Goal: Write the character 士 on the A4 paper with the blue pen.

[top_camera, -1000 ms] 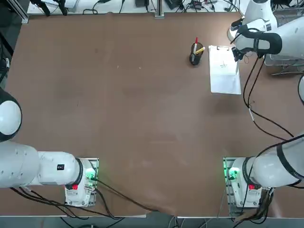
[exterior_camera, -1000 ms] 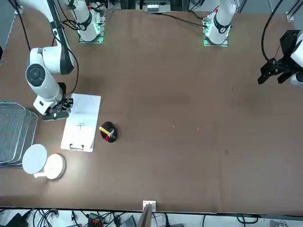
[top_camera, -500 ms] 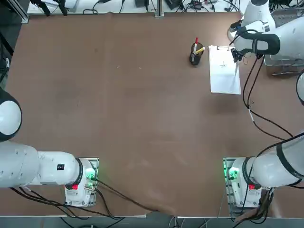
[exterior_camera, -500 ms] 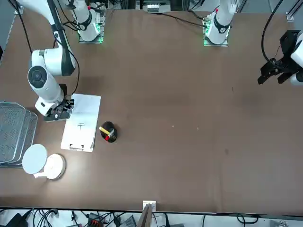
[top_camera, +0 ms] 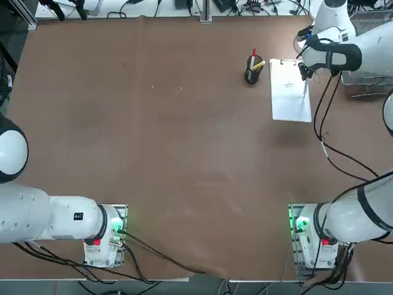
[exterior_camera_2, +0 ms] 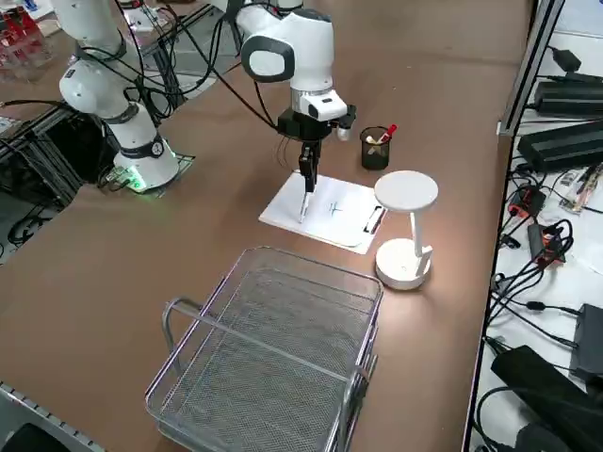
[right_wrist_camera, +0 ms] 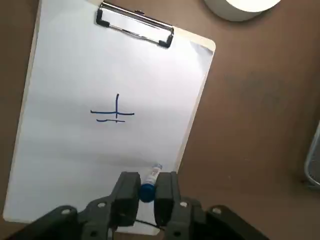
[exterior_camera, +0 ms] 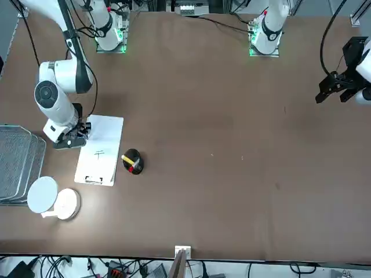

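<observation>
1. The right gripper point(right_wrist_camera: 148, 187) is closed on the blue pen point(right_wrist_camera: 152, 177), its two fingers pinching the barrel; it hangs over the right part of the sheet.
2. The blue pen points down at the A4 paper point(right_wrist_camera: 70, 75), slightly tilted, to the right of the writing; I cannot tell whether its tip touches.
3. On the paper, blue strokes point(right_wrist_camera: 117, 113) show an upright line crossing a long bar, with a shorter bar just on its near side.
4. The paper lies at the far right of the table point(top_camera: 184, 153), on a clipboard point(right_wrist_camera: 206, 45) whose metal clip point(right_wrist_camera: 135, 25) holds its far edge.
5. Left of the paper stands a black cup point(top_camera: 249, 75) with a red pen point(exterior_camera_2: 391, 129) and a yellow pen point(top_camera: 258, 65).
6. Right of the paper are a white disc-topped stand point(exterior_camera_2: 405, 192) and a mesh basket point(exterior_camera_2: 264, 358).
</observation>
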### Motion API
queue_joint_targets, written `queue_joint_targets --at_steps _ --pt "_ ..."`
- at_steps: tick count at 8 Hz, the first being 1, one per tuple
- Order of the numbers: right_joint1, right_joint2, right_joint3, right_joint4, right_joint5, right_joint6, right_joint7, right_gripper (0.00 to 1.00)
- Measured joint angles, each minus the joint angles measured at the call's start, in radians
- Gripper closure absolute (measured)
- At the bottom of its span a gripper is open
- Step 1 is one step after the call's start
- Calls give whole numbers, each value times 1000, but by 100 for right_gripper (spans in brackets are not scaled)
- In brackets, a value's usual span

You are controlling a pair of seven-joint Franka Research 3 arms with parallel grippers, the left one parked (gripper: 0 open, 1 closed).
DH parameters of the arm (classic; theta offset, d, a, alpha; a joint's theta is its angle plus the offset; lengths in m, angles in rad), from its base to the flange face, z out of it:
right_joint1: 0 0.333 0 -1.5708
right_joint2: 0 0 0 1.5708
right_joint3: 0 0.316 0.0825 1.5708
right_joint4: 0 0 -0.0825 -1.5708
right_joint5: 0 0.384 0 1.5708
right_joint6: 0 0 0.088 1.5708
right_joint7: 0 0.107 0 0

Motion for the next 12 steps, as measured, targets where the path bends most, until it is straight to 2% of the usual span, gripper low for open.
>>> queue_joint_targets --at_steps 5,8,12 --pt "2 2 4 0 0 2 41 80" --pt "4 2 32 0 0 2 87 80" --pt "4 1 35 2 0 2 89 80"
